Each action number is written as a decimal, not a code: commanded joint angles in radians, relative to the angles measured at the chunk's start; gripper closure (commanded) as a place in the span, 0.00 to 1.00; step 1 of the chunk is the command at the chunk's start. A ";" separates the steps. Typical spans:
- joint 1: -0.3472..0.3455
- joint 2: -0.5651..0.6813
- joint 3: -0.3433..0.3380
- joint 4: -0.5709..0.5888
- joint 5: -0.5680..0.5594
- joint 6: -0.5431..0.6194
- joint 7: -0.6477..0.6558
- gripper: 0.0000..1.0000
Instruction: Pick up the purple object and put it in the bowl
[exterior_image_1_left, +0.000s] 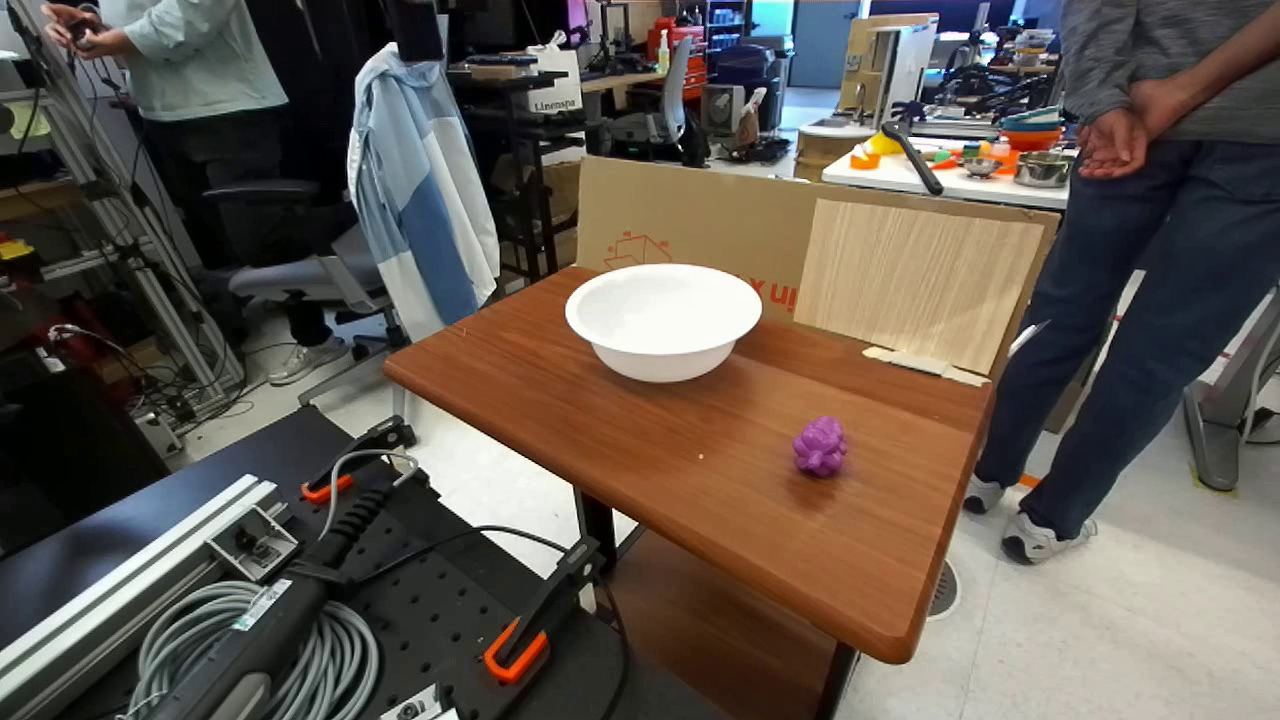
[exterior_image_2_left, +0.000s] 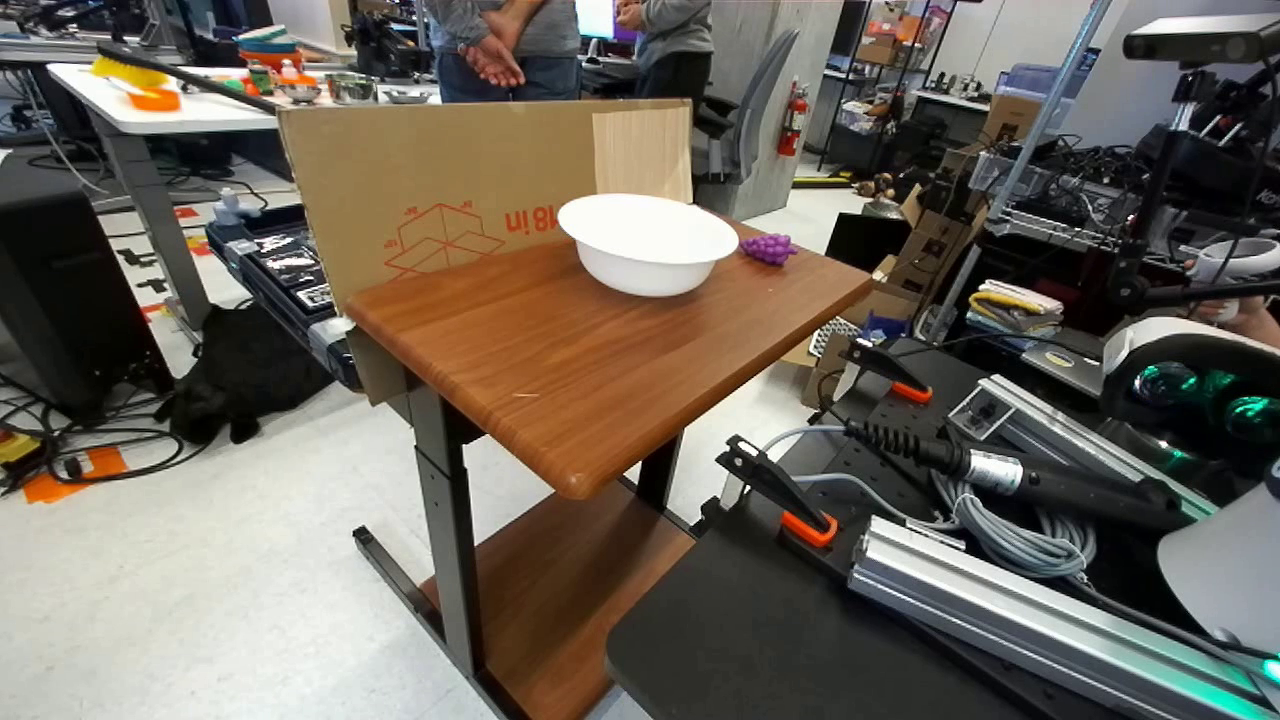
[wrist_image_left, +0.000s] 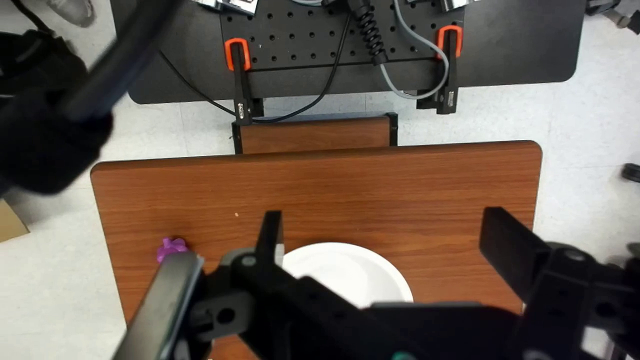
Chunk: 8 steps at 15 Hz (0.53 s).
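Observation:
The lumpy purple object (exterior_image_1_left: 821, 446) lies on the brown table near one short edge. It also shows beyond the bowl in an exterior view (exterior_image_2_left: 768, 249), and in the wrist view (wrist_image_left: 171, 248), partly covered by a gripper part. The white bowl (exterior_image_1_left: 664, 322) stands upright on the table, apart from the purple object; it shows in an exterior view (exterior_image_2_left: 648, 245) and in the wrist view (wrist_image_left: 350, 270), its lower part hidden by the gripper. My gripper (wrist_image_left: 384, 212) is open and empty, high above the table, its fingers wide apart. It is partly seen at the top edge of one exterior view.
The brown table (exterior_image_1_left: 640, 440) has a cardboard panel (exterior_image_2_left: 440, 180) standing along its back edge. A black bench (wrist_image_left: 520, 45) with orange clamps and cables faces its front edge across a gap. A person (exterior_image_1_left: 1150, 250) stands behind the table.

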 joint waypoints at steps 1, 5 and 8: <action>-0.039 0.090 -0.048 0.067 -0.050 0.010 -0.023 0.00; -0.105 0.251 -0.142 0.162 -0.075 0.055 -0.039 0.00; -0.141 0.386 -0.214 0.236 -0.038 0.150 -0.066 0.00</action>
